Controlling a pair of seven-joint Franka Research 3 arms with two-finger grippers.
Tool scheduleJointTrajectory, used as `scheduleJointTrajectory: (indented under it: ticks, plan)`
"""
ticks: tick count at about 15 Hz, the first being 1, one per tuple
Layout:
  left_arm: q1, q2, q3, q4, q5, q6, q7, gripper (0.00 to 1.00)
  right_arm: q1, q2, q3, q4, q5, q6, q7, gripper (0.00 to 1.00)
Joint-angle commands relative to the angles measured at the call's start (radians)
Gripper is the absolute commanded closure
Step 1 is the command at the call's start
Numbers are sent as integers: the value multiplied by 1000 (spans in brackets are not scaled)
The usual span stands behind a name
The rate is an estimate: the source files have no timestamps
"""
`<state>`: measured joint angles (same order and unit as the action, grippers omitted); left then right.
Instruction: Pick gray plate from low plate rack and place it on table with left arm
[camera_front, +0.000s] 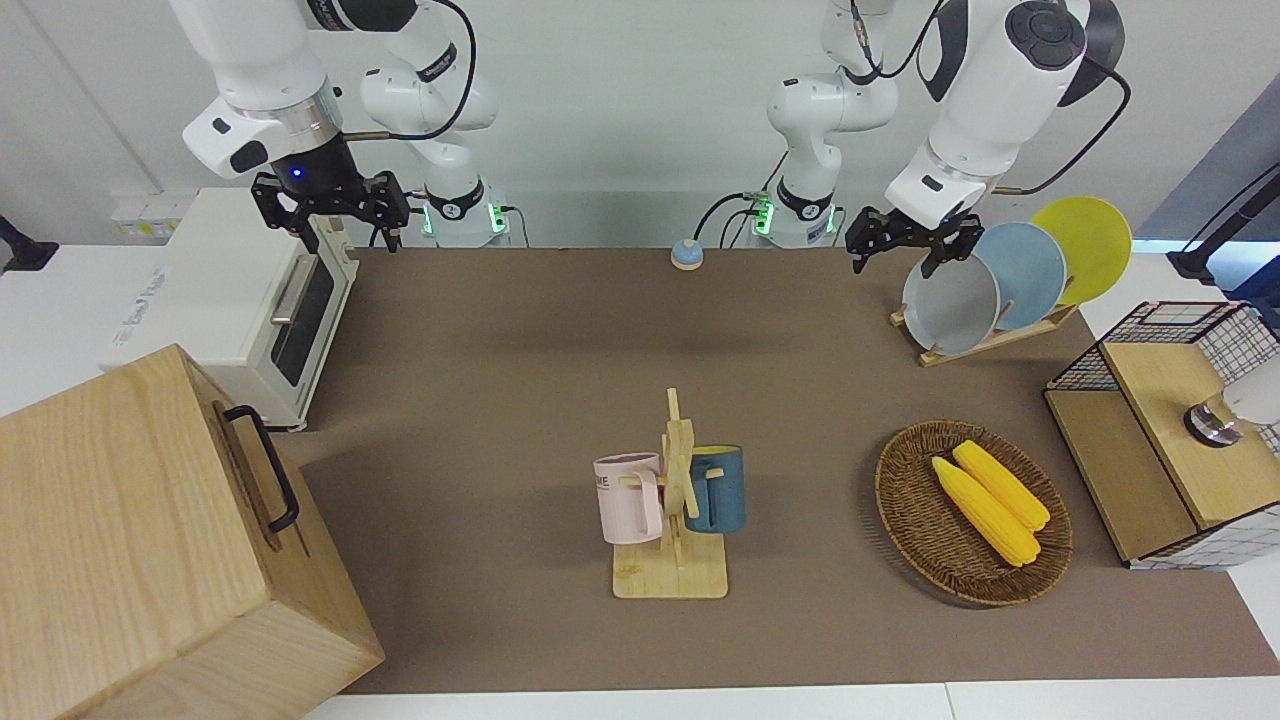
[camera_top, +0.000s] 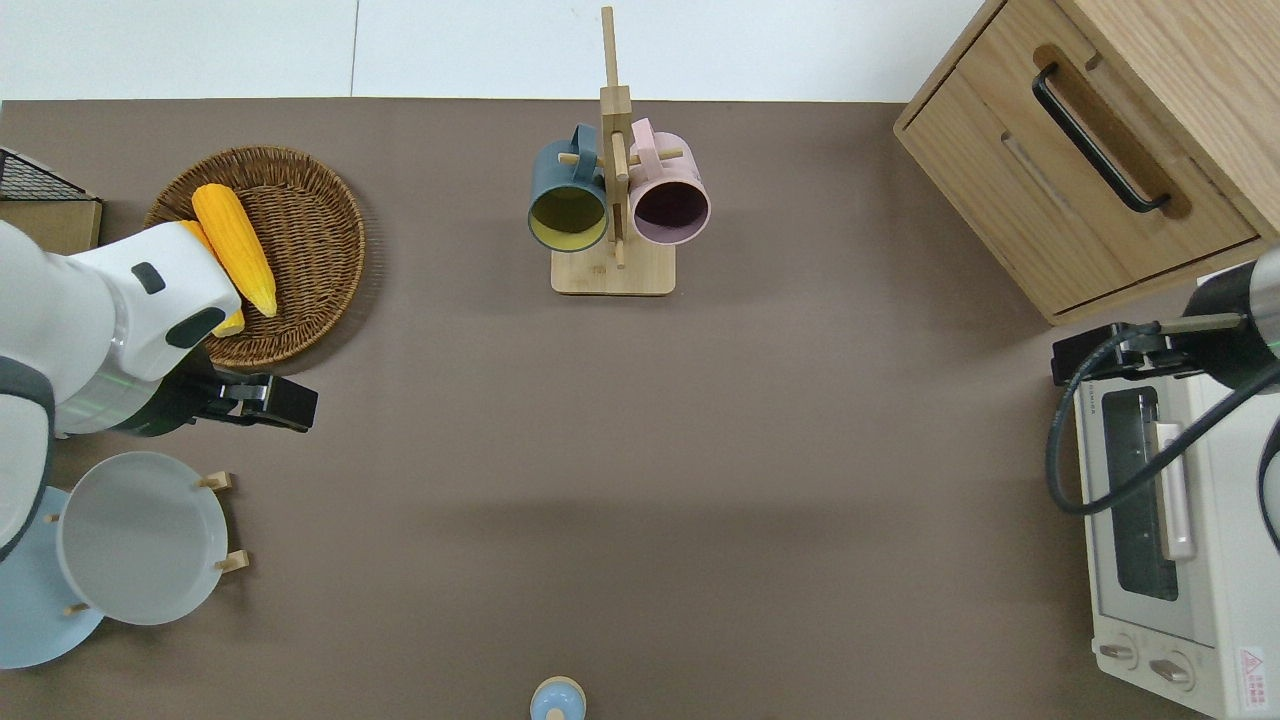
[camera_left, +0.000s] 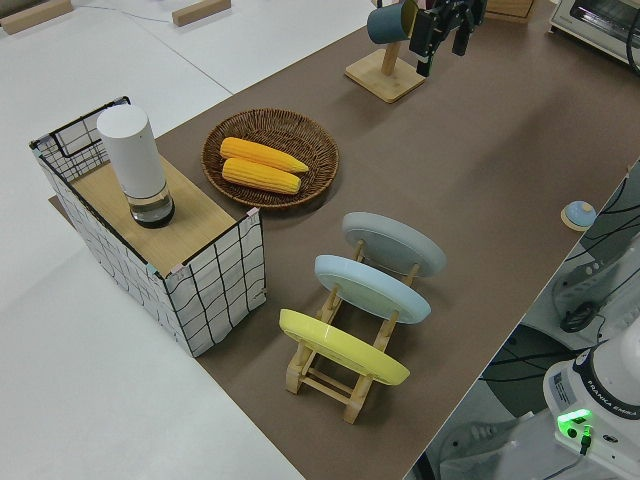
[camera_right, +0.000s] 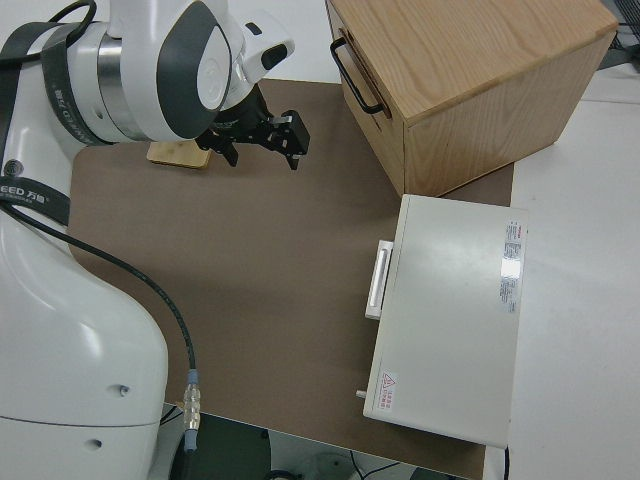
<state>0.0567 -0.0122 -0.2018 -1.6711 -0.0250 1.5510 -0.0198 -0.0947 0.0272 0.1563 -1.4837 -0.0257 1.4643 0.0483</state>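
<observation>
The gray plate (camera_front: 950, 305) leans in the low plate rack (camera_front: 985, 345) at the left arm's end of the table (camera_front: 500, 400), in the slot farthest from the robots (camera_top: 140, 540) (camera_left: 395, 243). My left gripper (camera_front: 908, 245) is open and empty in the air. In the overhead view it (camera_top: 265, 400) is over bare table between the rack's pegs (camera_top: 225, 480) and a wicker basket, clear of the plate's top edge. My right gripper (camera_front: 335, 215) is open and its arm is parked.
A light blue plate (camera_front: 1030, 270) and a yellow plate (camera_front: 1085, 245) stand in the same rack. A wicker basket with corn (camera_front: 970, 510), a wire-sided box (camera_front: 1170, 430), a mug stand (camera_front: 675, 500), a toaster oven (camera_front: 250, 300) and a wooden cabinet (camera_front: 150, 540) are around.
</observation>
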Motion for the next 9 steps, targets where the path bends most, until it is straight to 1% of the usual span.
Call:
scheduleJointTrajectory:
  ticks: [1, 9]
  plan:
    - [-8, -9, 2, -16, 19, -5, -11, 0, 7, 0, -6, 6, 3, -1, 4, 17]
    - [-2, -8, 4, -18, 17, -12, -16, 0, 7, 0, -6, 6, 3, -1, 4, 17]
